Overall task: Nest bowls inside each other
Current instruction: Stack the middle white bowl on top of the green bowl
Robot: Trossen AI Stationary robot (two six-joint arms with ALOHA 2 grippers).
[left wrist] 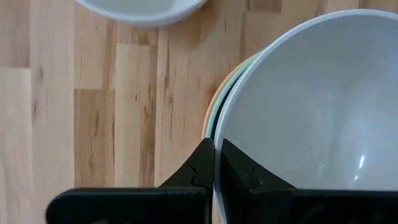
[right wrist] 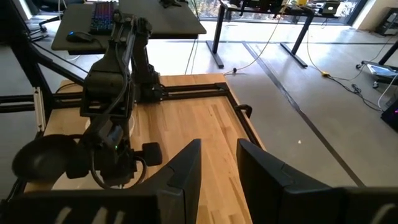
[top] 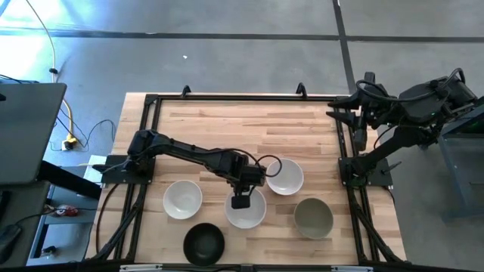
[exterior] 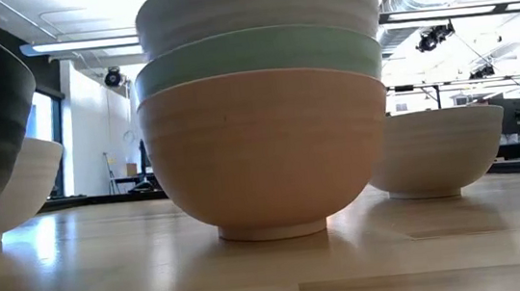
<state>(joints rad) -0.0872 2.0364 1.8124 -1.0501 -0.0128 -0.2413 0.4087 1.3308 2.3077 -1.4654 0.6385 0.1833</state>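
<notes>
Stack (exterior: 267, 116), upright: your low view shows peach, mint, white layers; left end effector (left wrist: 217, 163) clenched on white bowl (left wrist: 311, 112) rim; right end effector (right wrist: 217, 171) released, far right.

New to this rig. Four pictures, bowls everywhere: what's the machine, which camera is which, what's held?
It is a robot with two dark arms at a wooden table. The high view looks straight down; the low view sits at table height; each wrist view looks past that arm's own fingers. The left hand is shut on the rim of the top white bowl, which sits in a mint green bowl inside a peach bowl. Around that stack stand two more white bowls, an olive-grey bowl and a black bowl. The right hand waits off the table's edge, holding nothing.
</notes>
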